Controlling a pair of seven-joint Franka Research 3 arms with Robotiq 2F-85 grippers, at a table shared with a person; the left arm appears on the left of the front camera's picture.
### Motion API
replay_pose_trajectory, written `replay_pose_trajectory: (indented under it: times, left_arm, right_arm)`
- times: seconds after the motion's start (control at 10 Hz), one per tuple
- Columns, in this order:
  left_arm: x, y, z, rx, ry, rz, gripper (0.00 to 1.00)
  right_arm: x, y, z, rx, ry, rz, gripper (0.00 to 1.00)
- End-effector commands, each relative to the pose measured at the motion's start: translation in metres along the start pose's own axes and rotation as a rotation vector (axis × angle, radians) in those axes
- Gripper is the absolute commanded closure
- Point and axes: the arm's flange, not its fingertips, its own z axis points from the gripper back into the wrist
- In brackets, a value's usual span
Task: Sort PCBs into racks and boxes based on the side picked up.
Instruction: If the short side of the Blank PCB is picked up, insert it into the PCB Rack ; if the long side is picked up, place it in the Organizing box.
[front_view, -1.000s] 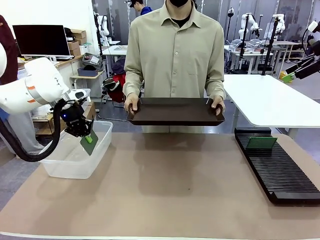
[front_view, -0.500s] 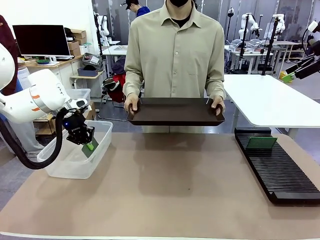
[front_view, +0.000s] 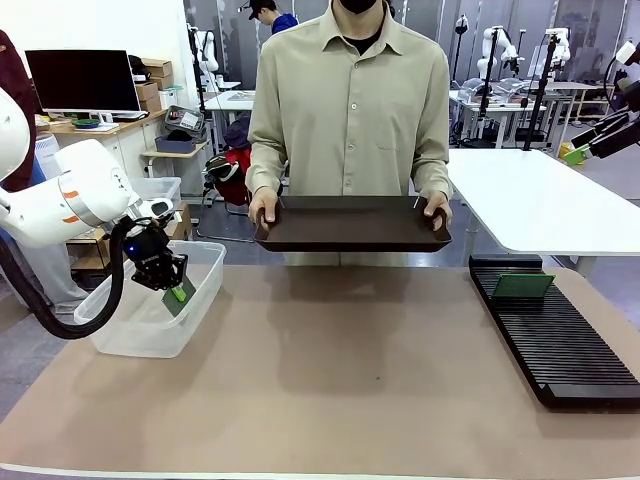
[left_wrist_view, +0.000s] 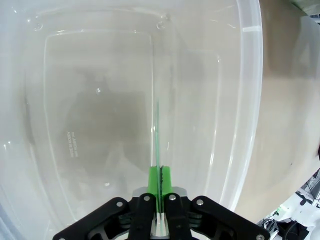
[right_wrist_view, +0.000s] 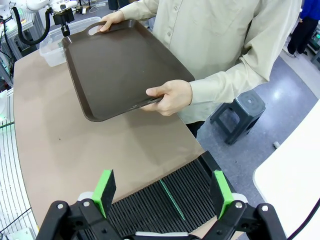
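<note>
On the table, the long black rack already holds one PCB upright at its far end, and the person holds an empty dark tray. The left gripper is clenched on the other PCB, edge-on, low inside the clear box. The right gripper hangs released above the rack. Letting go while tilted could drop the board against the box wall and chip it.

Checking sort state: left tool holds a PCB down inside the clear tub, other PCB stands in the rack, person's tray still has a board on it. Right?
Not quite: the tray the person holds is bare, as the right wrist view shows. The rest stands: the left tool holds a PCB in the clear tub, and the other PCB stands in the rack.
</note>
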Motion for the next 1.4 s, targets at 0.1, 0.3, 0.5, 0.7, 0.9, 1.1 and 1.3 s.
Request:
replay_pose_trajectory:
  times: [0.1,0.3,0.5,0.7,0.9,1.1,1.3]
  left_arm:
    - [0.004,0.002,0.002,-0.036,0.003,0.004,0.78]
    - [0.003,0.003,0.004,-0.036,-0.001,0.008,0.59]
    - [0.003,0.002,0.008,-0.018,-0.011,0.012,0.39]
    - [0.005,0.001,0.016,-0.004,-0.031,0.004,0.20]
    - [0.006,-0.003,0.020,-0.002,-0.046,-0.006,0.00]
    - [0.006,-0.005,0.024,0.005,-0.050,-0.022,0.03]
    - [0.007,-0.010,0.027,0.008,-0.075,-0.017,0.00]
  right_arm:
    - [0.000,0.001,-0.001,0.005,0.002,0.000,0.00]
    - [0.000,0.001,-0.001,0.005,0.002,0.000,0.00]
    - [0.000,0.001,-0.001,0.005,0.002,0.000,0.00]
    - [0.000,0.001,-0.001,0.005,0.002,0.000,0.00]
    - [0.000,0.001,-0.001,0.005,0.002,0.000,0.00]
    - [0.000,0.001,-0.001,0.005,0.002,0.000,0.00]
    - [0.000,0.001,-0.001,0.005,0.002,0.000,0.00]
